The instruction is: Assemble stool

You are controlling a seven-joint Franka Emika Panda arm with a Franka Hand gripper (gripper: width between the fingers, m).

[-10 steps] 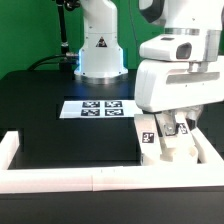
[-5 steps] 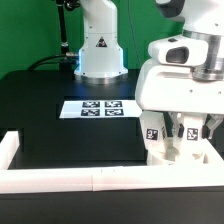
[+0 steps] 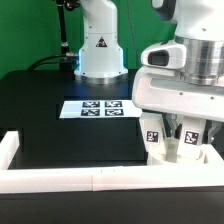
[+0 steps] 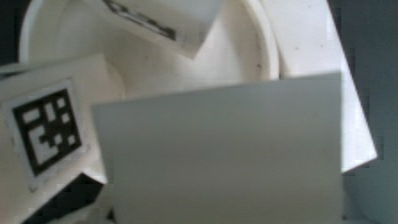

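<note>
The white plastic stool parts (image 3: pixel 165 145), tagged chunky legs over the round seat disc (image 4: pixel 267 50), sit on the black bench (image 3: pixel 60 110) at the exterior view's right, directly beneath the gripper (image 3: pixel 178 135). Jaw spread cannot be told.

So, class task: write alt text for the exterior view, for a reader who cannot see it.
A white robot arm's gripper reaches down among tagged white stool parts in the black table's corner on the exterior view's right, inside white border rails. A marker board lies mid-table before the arm's base. The fingers grip a white stool part.
</note>
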